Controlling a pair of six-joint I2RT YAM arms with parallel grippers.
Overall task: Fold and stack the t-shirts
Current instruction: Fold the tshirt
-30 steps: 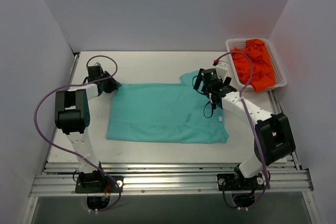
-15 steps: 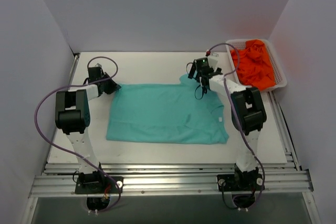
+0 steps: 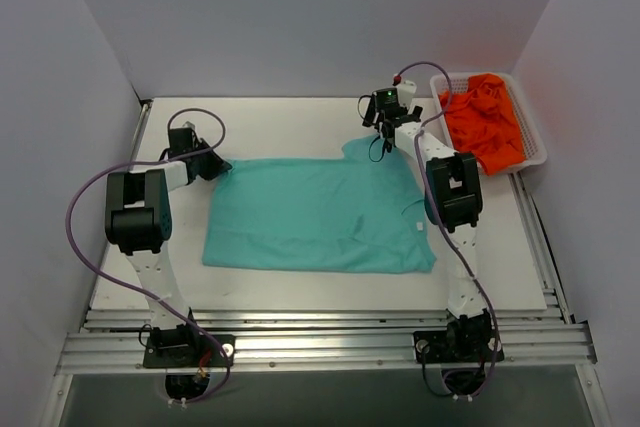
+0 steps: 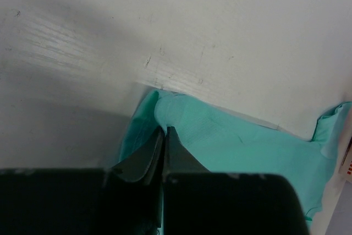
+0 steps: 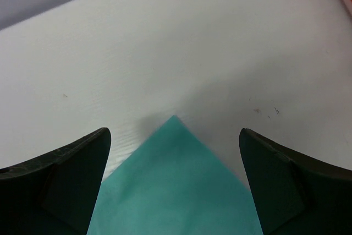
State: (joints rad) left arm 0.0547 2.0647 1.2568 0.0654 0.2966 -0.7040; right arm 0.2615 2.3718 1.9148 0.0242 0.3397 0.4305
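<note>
A teal-green t-shirt (image 3: pixel 320 212) lies spread flat on the white table, its small white neck label (image 3: pixel 418 228) near the right end. My left gripper (image 3: pixel 218 163) is shut on the shirt's far-left corner; in the left wrist view the jaws (image 4: pixel 165 131) pinch a raised fold of teal cloth (image 4: pixel 236 141). My right gripper (image 3: pixel 377 139) hangs open over the far-right sleeve. In the right wrist view its pointed teal corner (image 5: pixel 176 191) lies between the spread jaws (image 5: pixel 173 131), untouched. Orange t-shirts (image 3: pixel 483 127) sit bunched in a basket.
The white slotted basket (image 3: pixel 530 152) stands at the far right corner of the table, close to the right arm. Grey walls enclose the table on the left, back and right. A purple cable loops off each arm.
The left gripper has closed on the shirt's far-left corner. The right arm has swung from the collar area toward the far edge, stopping open over the sleeve corner.
</note>
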